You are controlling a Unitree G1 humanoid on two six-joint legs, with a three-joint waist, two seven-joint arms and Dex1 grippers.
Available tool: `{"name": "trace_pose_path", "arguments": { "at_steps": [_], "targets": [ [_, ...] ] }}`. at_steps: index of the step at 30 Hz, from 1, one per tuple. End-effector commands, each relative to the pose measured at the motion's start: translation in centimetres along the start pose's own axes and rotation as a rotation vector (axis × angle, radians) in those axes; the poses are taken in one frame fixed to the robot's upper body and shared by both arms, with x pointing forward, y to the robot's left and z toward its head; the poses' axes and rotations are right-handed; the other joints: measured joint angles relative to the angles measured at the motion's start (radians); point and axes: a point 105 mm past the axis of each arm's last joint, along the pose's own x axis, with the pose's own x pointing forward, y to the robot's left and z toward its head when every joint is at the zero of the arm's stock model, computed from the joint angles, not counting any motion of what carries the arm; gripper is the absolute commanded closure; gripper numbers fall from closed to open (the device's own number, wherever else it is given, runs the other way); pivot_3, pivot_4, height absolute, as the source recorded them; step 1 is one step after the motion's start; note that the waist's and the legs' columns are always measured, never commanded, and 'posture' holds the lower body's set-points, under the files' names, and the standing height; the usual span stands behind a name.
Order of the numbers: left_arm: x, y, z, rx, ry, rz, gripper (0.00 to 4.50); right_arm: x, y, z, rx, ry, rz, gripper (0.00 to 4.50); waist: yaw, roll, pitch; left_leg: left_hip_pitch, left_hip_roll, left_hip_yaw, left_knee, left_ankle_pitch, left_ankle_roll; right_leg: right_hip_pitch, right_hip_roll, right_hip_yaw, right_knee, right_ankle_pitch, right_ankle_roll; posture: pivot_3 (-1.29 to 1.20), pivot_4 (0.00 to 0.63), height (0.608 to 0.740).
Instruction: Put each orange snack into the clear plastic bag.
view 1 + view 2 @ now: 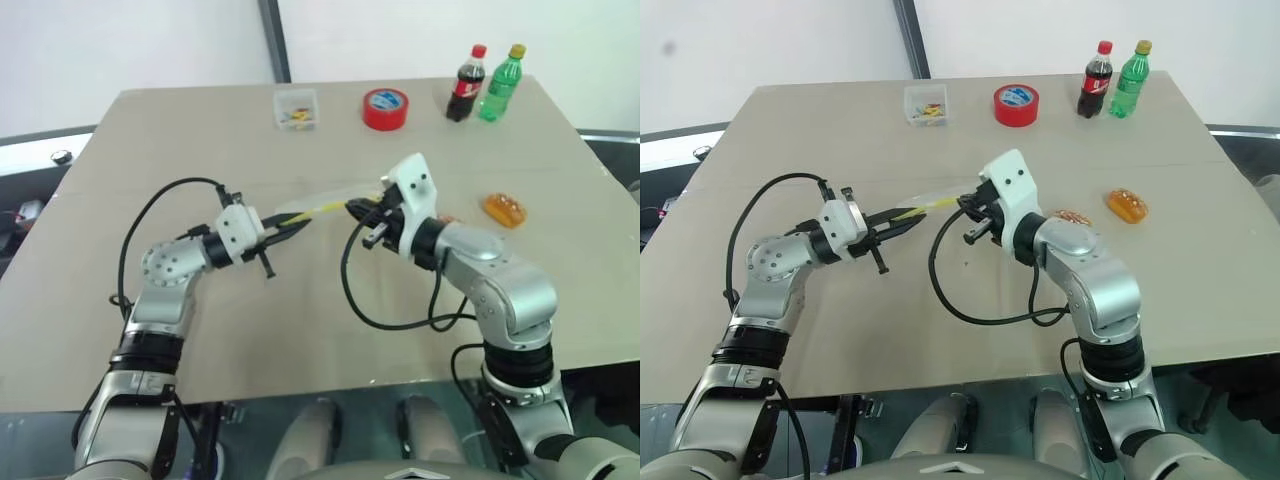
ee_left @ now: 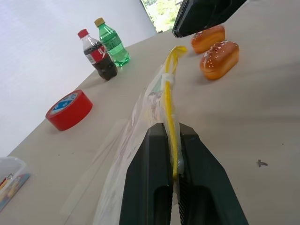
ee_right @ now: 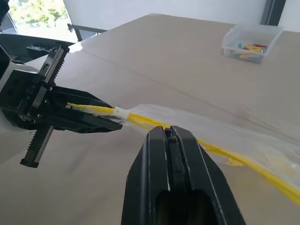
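So far neither orange snack (image 2: 219, 59) is bagged; both lie on the table (image 1: 300, 330). Only the left pincer (image 1: 296, 226) pinches the clear plastic bag (image 3: 225, 136)'s yellow seal, bag not yet opened.

This looks like a robot test room or lab rather than a home. A plain beige rectangular desk (image 1: 300, 330) stands before bare white walls (image 1: 130, 40) with a dark upright post (image 1: 272, 40), carrying unrelated props: a red tape roll (image 1: 386, 108), a cola bottle (image 1: 466, 84), a green bottle (image 1: 502, 84) and a clear box of coloured bits (image 1: 296, 108).

Both arms' fingers (image 2: 161, 178) pinched closed.
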Motion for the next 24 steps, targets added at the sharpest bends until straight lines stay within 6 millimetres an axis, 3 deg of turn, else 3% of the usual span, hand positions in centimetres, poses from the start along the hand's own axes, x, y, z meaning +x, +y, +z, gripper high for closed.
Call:
{"name": "trace_pose_path", "arguments": {
  "at_steps": [1, 12, 19, 24],
  "targets": [
    [0.0, 0.2, 1.2, 0.051, -0.039, 0.002, 4.50, 0.5, 0.8, 1.1, -0.015, -0.039, 0.035, 4.43, -0.001, 0.000, 0.000, 0.000, 0.000, 0.000, 0.000, 0.000, 0.000, 0.000, 0.000, 0.000, 0.000, 0.000, 0.000, 0.00, 0.150, 0.736],
    [-0.1, -1.0, 1.4, 0.069, -0.044, -0.037, 4.50, 1.2, 0.8, 1.0, 0.123, -0.059, 0.037, 4.43, 0.000, 0.000, 0.000, 0.000, 0.000, 0.000, 0.000, 0.000, 0.000, 0.000, 0.000, 0.000, 0.000, 0.000, 0.000, 0.00, 0.150, 0.736],
    [-0.2, -0.7, 1.2, 0.055, -0.035, -0.020, 4.50, 0.5, 1.7, 1.7, 0.175, -0.085, 0.117, 4.43, 0.000, 0.000, 0.000, 0.000, 0.000, 0.000, 0.000, 0.000, 0.000, 0.000, 0.000, 0.000, 0.000, 0.000, 0.000, 0.00, 0.150, 0.736],
    [0.0, -0.8, 1.5, 0.057, -0.045, -0.028, 4.50, 0.6, 1.3, 0.8, 0.167, -0.042, 0.088, 4.43, 0.000, 0.000, 0.000, 0.000, 0.000, 0.000, 0.000, 0.000, 0.000, 0.000, 0.000, 0.000, 0.000, 0.000, 0.000, 0.00, 0.150, 0.736]
  ]
}}
